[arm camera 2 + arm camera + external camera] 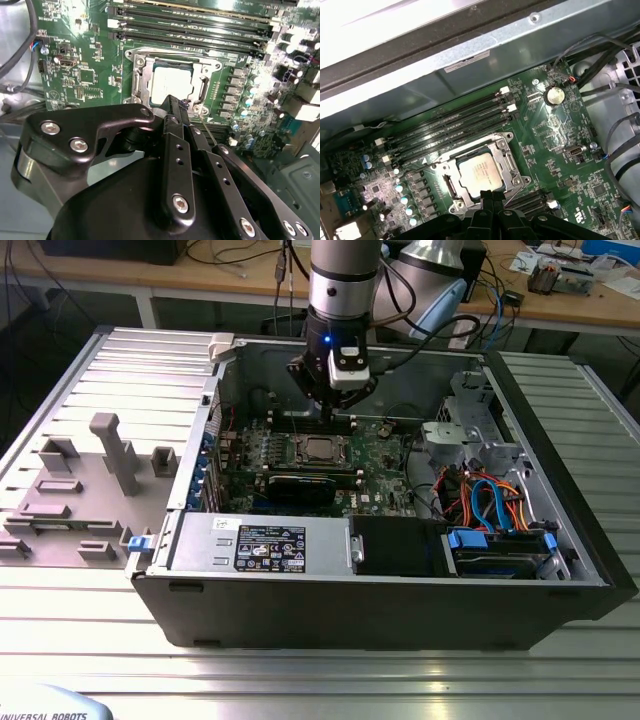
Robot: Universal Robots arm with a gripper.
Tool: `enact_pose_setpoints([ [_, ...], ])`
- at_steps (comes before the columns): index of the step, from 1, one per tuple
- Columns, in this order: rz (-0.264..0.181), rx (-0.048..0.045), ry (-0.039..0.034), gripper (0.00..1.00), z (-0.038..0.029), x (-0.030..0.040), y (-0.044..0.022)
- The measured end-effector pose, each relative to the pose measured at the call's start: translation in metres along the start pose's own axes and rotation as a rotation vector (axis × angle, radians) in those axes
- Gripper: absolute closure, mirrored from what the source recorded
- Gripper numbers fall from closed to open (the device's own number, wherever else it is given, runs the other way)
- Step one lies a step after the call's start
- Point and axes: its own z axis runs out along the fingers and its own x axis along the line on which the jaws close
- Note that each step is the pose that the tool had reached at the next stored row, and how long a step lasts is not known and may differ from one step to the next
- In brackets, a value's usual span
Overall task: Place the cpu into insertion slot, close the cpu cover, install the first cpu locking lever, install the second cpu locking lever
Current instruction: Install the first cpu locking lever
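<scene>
The cpu [172,82] [480,172] lies flat in the insertion slot [175,51] on the green board, its silvery top showing through the cut-out of the cpu cover [140,75] [508,161], which lies down around it. In the exterior view the cpu [320,448] sits mid-board, with my gripper [335,412] low over the socket's far edge. In both wrist views the black fingers are pressed together at the socket's rim, gripper [177,102] [493,196] shut. A thin locking lever rod [211,132] [512,196] runs right beside the fingertips; whether they pinch it is unclear.
Long memory slots [455,125] [190,25] flank the socket. A black card [300,485] lies on the near side of the socket, with the power supply [260,543] in front. Coloured cables [490,500] fill the case at the exterior view's right. Case walls [230,380] surround the board.
</scene>
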Motion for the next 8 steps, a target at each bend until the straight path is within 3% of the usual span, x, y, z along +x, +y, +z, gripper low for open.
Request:
enact_pose_setpoints([
  [6,-0.142,-0.0009,-0.0008,0.89,0.0000,0.0000,0.0000],
  [8,-0.146,-0.0009,-0.0009,0.89,0.0000,0.0000,0.0000],
])
